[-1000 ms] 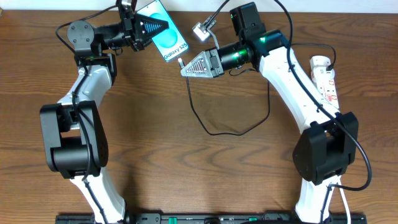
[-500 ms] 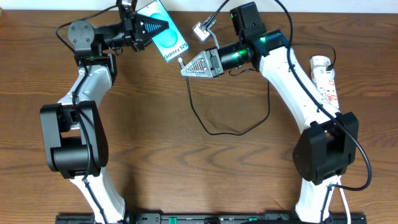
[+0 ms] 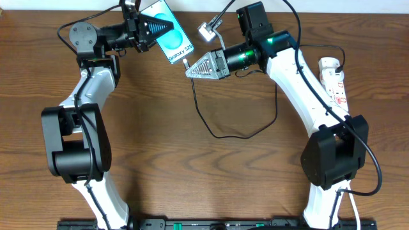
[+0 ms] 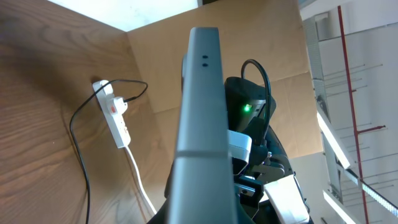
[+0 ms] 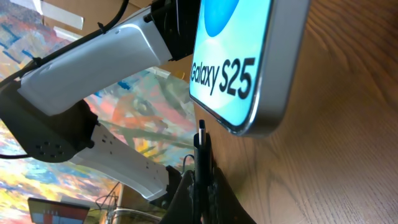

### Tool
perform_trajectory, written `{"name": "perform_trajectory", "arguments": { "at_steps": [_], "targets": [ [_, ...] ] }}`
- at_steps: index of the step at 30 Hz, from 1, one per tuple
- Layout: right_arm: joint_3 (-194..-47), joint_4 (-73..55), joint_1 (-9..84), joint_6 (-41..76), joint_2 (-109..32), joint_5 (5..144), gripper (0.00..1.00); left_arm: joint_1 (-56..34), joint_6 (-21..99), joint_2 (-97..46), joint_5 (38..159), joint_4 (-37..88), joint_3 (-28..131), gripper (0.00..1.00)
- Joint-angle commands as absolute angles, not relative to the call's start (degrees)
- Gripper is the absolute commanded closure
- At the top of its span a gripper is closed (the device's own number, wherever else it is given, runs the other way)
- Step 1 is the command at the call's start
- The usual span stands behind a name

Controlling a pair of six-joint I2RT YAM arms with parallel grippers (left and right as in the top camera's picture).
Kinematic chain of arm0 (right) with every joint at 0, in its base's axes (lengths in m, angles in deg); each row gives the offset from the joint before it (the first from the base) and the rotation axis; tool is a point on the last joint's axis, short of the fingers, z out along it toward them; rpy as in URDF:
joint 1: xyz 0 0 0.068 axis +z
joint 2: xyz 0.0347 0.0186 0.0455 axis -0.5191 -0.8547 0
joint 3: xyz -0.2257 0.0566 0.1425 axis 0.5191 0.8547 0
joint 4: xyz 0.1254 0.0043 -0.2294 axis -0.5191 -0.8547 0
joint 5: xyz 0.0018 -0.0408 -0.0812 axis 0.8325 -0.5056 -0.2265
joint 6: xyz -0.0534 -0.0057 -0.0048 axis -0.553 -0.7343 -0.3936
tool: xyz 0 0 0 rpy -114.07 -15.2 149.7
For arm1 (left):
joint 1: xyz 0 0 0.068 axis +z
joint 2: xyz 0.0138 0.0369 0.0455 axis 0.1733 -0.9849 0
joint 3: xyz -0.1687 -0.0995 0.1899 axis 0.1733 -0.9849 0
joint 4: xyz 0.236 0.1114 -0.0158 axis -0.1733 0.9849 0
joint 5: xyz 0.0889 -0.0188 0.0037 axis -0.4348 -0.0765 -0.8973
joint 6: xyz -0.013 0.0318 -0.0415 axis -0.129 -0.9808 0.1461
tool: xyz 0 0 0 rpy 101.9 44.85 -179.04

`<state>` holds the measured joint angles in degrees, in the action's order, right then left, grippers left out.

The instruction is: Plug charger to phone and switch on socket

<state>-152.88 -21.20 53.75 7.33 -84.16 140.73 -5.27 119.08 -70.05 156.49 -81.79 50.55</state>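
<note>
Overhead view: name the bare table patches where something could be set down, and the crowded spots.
Widest bare patch: front centre of the table, between left arm and right arm, below the charger loop. Another: the left edge, outside the left arm. Crowded: back centre, where left gripper, phone and right gripper meet, and around the socket.

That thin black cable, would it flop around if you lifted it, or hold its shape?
Probably floppy: the cable lies in a loose loop. Likely light, being so thin. Its plug seems stiff, standing straight out of the right gripper.
</note>
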Motion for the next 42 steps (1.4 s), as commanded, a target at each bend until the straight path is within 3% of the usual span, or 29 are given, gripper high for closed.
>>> {"name": "perform_trajectory", "arguments": {
  "at_steps": [1,42],
  "targets": [
    [-152.5,-21.0,54.1,7.4,-84.8,140.6,0.99,-5.6,119.8,-69.6,155.9,-82.7,51.5,0.93],
    [-152.5,-18.9,54.3,10.5,-84.8,140.2,0.99,-6.1,119.8,-69.6,156.4,-86.2,51.5,0.92]
  ]
}}
